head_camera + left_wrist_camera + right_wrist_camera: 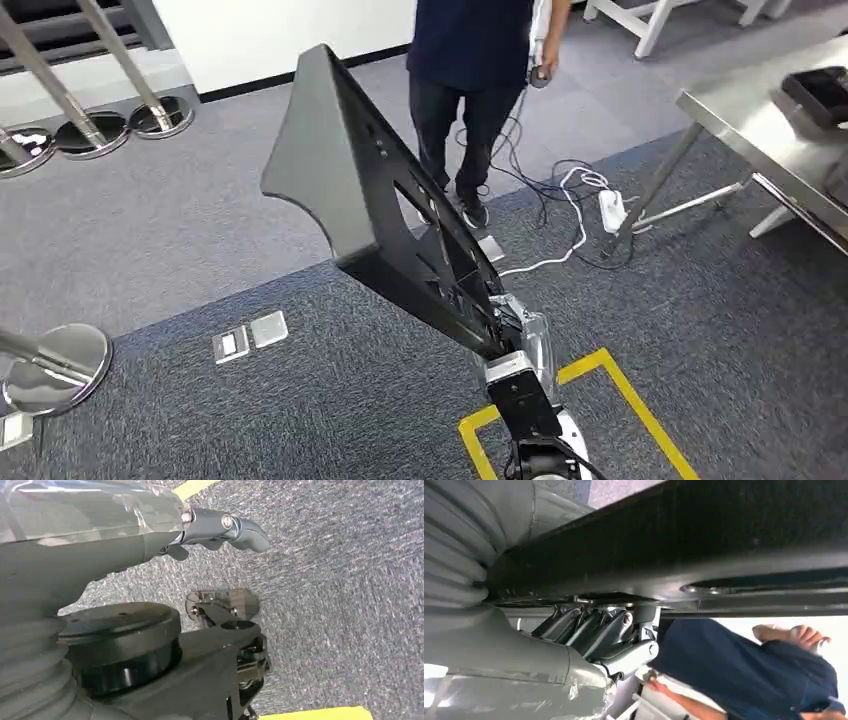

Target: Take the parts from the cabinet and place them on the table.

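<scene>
Black part point(370, 200), a large flat panel, rises tilted above the right hand point(505, 340), whose fingers point(589, 630) clamp its lower edge. Left hand point(220, 530) fingers hang apart, holding nothing.

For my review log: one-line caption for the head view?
Right hand holds a large black part over grey carpet.

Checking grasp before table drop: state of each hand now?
Left hand: holding nothing, fingers apart, open.
Right hand: gripping the black part.

Black part point(350, 190), grey carpet point(200, 400) with yellow tape point(620, 385).
</scene>
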